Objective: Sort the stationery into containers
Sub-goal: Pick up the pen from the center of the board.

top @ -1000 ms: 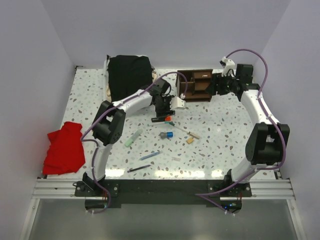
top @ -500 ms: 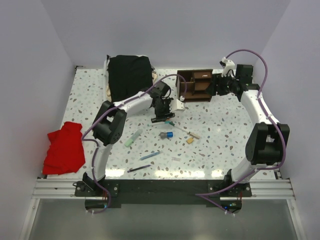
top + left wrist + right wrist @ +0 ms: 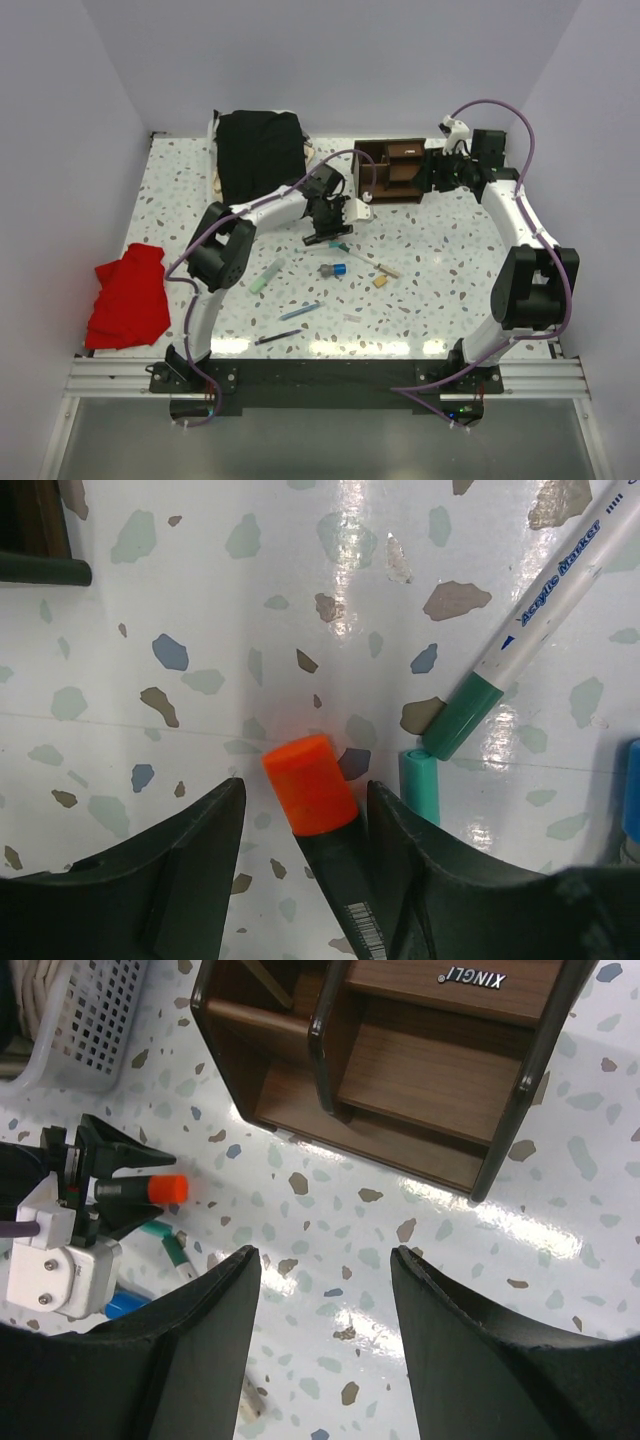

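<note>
My left gripper (image 3: pixel 330 236) is open around the black marker with the orange cap (image 3: pixel 310 785), which lies on the table, short of the dark brown wooden organiser (image 3: pixel 392 170). The marker also shows in the right wrist view (image 3: pixel 150 1188). My right gripper (image 3: pixel 325 1260) is open and empty over bare table beside the organiser (image 3: pixel 400 1060). A white pen with a teal cap (image 3: pixel 540 610) lies beside the marker. On the table lie a blue-grey sharpener (image 3: pixel 333 270), a tan eraser (image 3: pixel 380 282), a pale green pen (image 3: pixel 266 275), a blue pen (image 3: pixel 300 311) and a black pen (image 3: pixel 277 338).
A black cloth (image 3: pixel 258 150) lies at the back left and a red cloth (image 3: pixel 128 295) at the left edge. A white mesh basket (image 3: pixel 80 1020) stands left of the organiser. A loose teal cap (image 3: pixel 420 785) lies by the marker.
My left gripper has come over the orange-capped marker with its fingers still open. The right arm has not moved.
</note>
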`<action>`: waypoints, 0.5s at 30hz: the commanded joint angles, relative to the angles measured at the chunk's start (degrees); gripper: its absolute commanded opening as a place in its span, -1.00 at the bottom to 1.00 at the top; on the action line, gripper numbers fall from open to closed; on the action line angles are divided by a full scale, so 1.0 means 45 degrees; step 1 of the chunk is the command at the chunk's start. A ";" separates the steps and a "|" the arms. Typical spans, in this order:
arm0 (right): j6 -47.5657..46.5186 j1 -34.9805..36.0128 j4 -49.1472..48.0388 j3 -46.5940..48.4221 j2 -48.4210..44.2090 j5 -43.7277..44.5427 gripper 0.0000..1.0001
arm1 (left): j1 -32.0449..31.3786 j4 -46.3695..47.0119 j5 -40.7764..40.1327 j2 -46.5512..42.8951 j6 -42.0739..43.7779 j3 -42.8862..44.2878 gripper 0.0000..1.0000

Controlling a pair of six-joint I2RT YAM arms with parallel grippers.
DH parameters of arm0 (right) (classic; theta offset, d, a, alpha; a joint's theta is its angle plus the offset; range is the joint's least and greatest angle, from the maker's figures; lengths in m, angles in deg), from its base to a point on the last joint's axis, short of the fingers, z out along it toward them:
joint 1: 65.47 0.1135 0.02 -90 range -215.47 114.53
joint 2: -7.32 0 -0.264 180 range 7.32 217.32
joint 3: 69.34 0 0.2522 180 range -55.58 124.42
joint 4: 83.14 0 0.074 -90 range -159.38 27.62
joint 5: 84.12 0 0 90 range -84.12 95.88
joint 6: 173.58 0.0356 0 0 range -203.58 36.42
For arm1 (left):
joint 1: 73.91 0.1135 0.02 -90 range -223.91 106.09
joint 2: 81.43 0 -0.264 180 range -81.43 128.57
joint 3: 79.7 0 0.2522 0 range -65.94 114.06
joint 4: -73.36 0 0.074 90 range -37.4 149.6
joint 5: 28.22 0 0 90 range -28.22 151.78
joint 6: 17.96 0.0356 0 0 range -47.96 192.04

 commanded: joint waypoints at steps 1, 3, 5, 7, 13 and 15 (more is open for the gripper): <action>-0.0186 -0.0103 0.0106 0.0152 -0.0263 -0.0229 0.18 | -0.0065 0.0089 0.0353 0.0243 -0.0261 0.0320 0.12; -0.0187 -0.0123 0.0204 0.0289 -0.0146 -0.0268 0.18 | -0.0065 -0.0282 0.0549 0.0321 -0.0339 0.0457 0.09; -0.0226 -0.0142 0.0302 0.0406 -0.0068 -0.0288 0.18 | -0.0065 -0.0615 0.0706 0.0399 -0.0437 0.0458 0.04; -0.0245 -0.0142 0.0341 0.0504 -0.0009 -0.0327 0.18 | -0.0065 -0.0810 0.0745 0.0477 -0.0457 0.0380 -0.09; -0.0265 -0.0143 0.0517 0.0543 0.0128 -0.0425 0.18 | -0.0065 -0.0986 0.0998 0.0478 -0.0808 0.0262 -0.52; -0.0226 -0.0142 0.0537 0.0582 0.0167 -0.0386 0.18 | -0.0065 -0.1356 0.0999 0.0478 -0.0867 0.0592 -0.81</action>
